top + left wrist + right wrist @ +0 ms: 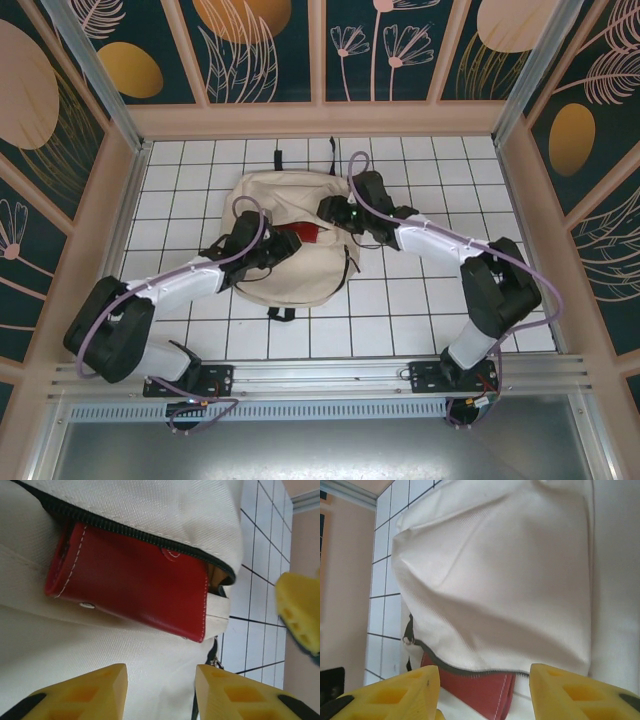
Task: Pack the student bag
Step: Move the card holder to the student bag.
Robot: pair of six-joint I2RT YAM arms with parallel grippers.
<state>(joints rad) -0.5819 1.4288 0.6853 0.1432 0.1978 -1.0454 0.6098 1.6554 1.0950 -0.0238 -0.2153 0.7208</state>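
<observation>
The student bag (285, 205), a cream fabric backpack with black straps, lies flat mid-table. A red wallet (303, 234) sticks halfway out of its zippered pocket. In the left wrist view the red wallet (135, 585) sits under the black zipper line of the bag (100, 650). My left gripper (161, 692) hovers just short of it, jaws apart over bare fabric. From the other side my right gripper (485, 695) is open too, above the wallet (480, 690) and the pocket flap (510, 580). In the top view the left gripper (272, 250) and right gripper (335, 213) flank the wallet.
White tiled tabletop (420, 300) surrounds the bag, fenced by wooden walls (110, 230) on three sides. A black strap (282, 313) pokes out at the bag's near edge. A zipper pull (216, 661) hangs by the pocket corner. One right finger (300, 615) shows at the left wrist view's edge.
</observation>
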